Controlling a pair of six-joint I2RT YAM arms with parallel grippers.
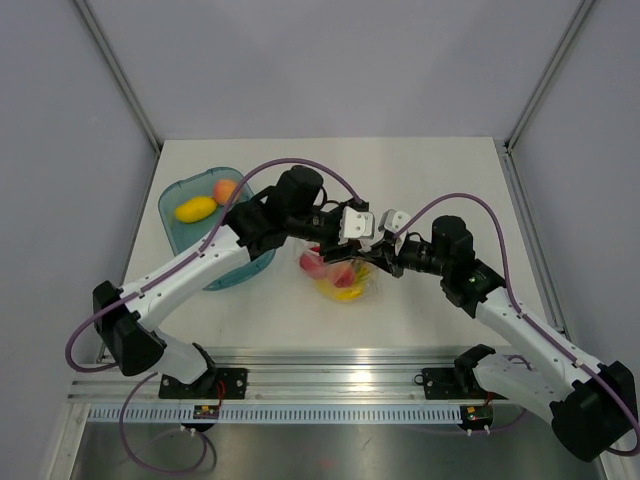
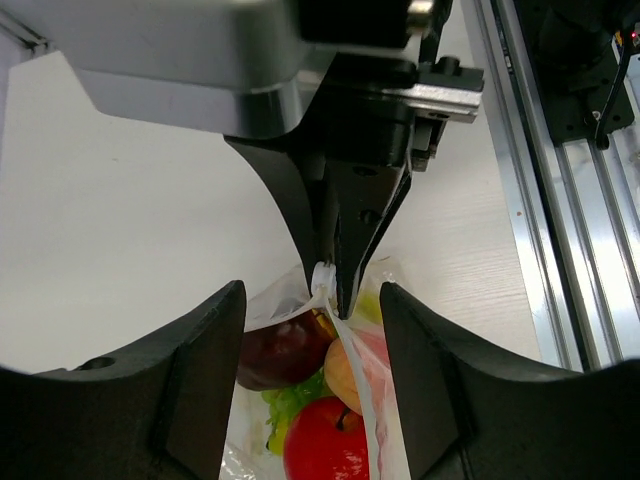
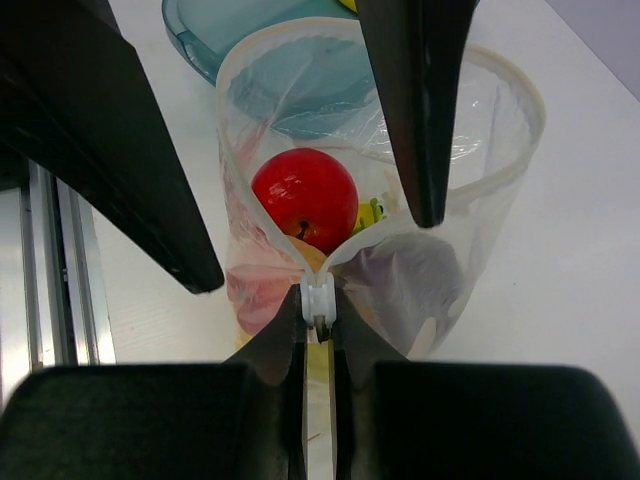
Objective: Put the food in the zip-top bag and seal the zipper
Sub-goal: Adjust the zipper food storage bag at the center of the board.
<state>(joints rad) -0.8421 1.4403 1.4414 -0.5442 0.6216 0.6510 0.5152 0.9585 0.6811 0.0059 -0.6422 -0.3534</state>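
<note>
The clear zip-top bag (image 1: pixel 345 278) stands on the table between both arms, mouth partly open (image 3: pixel 480 200). Inside it are a red apple (image 3: pixel 305 195), a dark plum (image 2: pixel 280 350), a peach (image 2: pixel 347 375), green grapes (image 2: pixel 290 400) and something yellow. My right gripper (image 3: pixel 318 302) is shut on the white zipper slider (image 2: pixel 323 277) at one end of the mouth. My left gripper (image 2: pixel 310 292) is open, one finger on each side of the bag's mouth, touching nothing that I can see.
A teal tray (image 1: pixel 180 240) sits left of the bag and holds a yellow lemon-like piece (image 1: pixel 195 208) and a peach (image 1: pixel 225 190). The metal rail (image 1: pixel 330 370) runs along the table's near edge. Grey walls stand on three sides.
</note>
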